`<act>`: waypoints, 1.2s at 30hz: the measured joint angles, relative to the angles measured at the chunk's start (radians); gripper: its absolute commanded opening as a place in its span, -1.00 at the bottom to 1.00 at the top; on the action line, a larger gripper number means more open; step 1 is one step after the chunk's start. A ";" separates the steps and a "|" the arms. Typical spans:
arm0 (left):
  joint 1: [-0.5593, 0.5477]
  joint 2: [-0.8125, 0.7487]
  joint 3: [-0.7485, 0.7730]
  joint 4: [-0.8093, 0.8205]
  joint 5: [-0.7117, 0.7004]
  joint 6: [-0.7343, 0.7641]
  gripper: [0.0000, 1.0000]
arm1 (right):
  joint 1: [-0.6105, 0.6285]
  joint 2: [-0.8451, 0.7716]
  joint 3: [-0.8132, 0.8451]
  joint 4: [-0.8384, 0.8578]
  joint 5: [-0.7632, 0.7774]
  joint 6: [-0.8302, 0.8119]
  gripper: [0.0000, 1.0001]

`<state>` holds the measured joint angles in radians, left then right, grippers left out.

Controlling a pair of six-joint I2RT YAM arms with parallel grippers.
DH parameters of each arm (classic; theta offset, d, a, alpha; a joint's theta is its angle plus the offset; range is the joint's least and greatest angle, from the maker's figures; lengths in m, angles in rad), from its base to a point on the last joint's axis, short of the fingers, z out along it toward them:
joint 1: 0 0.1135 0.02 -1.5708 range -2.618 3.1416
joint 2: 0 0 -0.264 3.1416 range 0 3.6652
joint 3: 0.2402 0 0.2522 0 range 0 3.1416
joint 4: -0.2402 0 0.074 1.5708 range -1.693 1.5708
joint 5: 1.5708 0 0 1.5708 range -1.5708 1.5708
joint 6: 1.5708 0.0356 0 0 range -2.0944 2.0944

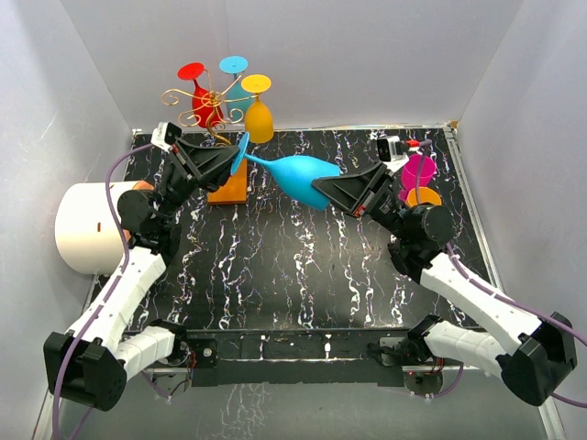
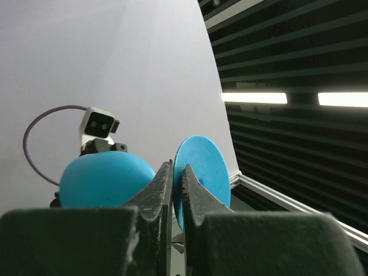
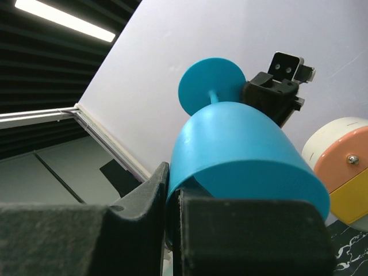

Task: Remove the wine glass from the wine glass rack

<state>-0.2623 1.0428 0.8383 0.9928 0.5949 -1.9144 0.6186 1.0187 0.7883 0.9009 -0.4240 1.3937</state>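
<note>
A blue wine glass (image 1: 303, 174) lies on its side in the air between my two grippers, above the black marbled table. My right gripper (image 1: 319, 190) is shut on the rim of its bowl (image 3: 247, 149), one finger inside and one outside. My left gripper (image 1: 237, 158) stands at the round foot (image 2: 204, 167). Its jaws are a narrow slit apart, with the foot's edge tilted between them. The wine glass rack (image 1: 204, 96), gold scroll wire on an orange-brown wooden base (image 1: 229, 188), stands behind my left gripper.
Red (image 1: 202, 105), light-blue (image 1: 236, 78) and yellow (image 1: 260, 115) glasses hang upside down on the rack. A pink glass (image 1: 419, 170) and an orange one (image 1: 423, 196) stand at the right. A big white cylinder (image 1: 92, 226) sits at the left edge.
</note>
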 measured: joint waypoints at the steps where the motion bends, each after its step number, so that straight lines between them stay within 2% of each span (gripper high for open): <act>1: 0.000 -0.012 -0.010 -0.019 0.000 0.022 0.45 | 0.002 -0.012 0.000 -0.008 0.011 -0.006 -1.00; 2: 0.003 -0.027 -0.023 -0.041 -0.004 0.044 0.74 | 0.000 -0.025 0.000 -0.015 0.026 -0.012 -1.00; 3: 0.006 -0.047 -0.036 -0.073 -0.006 0.063 0.90 | -0.001 -0.037 0.000 -0.022 0.039 -0.020 -1.00; 4: 0.007 -0.064 -0.045 -0.104 -0.006 0.091 0.96 | -0.004 -0.057 0.000 -0.036 0.057 -0.037 -1.00; 7: 0.011 -0.118 -0.055 -0.246 -0.002 0.188 0.97 | -0.005 -0.114 0.000 -0.112 0.106 -0.097 -1.00; 10: 0.011 -0.175 -0.051 -0.430 0.001 0.315 0.97 | -0.005 -0.181 0.000 -0.267 0.178 -0.179 -1.00; 17: 0.011 -0.267 0.008 -0.903 -0.046 0.610 0.97 | -0.005 -0.276 0.003 -0.747 0.431 -0.368 -1.00; 22: 0.011 -0.270 0.109 -1.165 -0.110 0.795 0.97 | -0.005 -0.227 0.031 -1.082 0.560 -0.492 -1.00; 29: 0.011 -0.262 0.235 -1.337 -0.185 0.946 0.97 | -0.005 -0.109 0.104 -1.383 0.614 -0.761 -1.00; 36: 0.011 -0.284 0.205 -1.354 -0.191 0.949 0.97 | -0.005 -0.016 0.233 -1.513 0.687 -0.977 -1.00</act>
<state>-0.2516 0.7589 1.0435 -0.3611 0.4042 -0.9653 0.6132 1.0023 1.0210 -0.6125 0.2626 0.4168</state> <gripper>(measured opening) 0.985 0.035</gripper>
